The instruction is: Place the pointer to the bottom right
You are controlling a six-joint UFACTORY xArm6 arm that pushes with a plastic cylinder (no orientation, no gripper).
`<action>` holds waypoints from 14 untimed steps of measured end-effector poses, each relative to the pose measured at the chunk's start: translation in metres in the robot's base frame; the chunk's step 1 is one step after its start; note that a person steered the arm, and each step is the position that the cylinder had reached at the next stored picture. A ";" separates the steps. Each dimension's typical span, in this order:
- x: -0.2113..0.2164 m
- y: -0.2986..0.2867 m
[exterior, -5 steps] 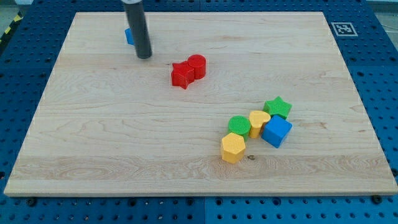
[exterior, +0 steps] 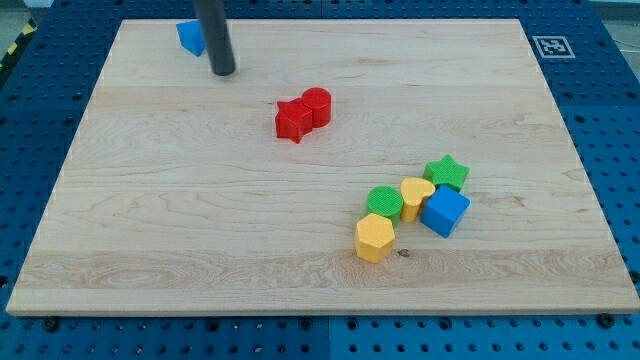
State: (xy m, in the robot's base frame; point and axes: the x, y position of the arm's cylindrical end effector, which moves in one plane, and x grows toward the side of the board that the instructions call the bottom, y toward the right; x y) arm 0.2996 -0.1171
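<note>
My tip rests on the board near the view's top left. A small blue block lies just up and left of it, partly hidden by the rod. A red star block touches a red cylinder right of the tip, toward the board's middle. Toward the bottom right sits a cluster: a yellow hexagon block, a green round block, a yellow heart-like block, a blue cube and a green star block.
The wooden board lies on a blue pegboard table. A black-and-white marker tag sits at the board's top right corner.
My tip has moved up and slightly left. The small blue block has shifted up and left with it. The other blocks have not moved.
</note>
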 end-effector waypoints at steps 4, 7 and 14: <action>-0.026 0.026; -0.020 0.048; -0.069 -0.047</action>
State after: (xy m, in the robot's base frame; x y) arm 0.2304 -0.1638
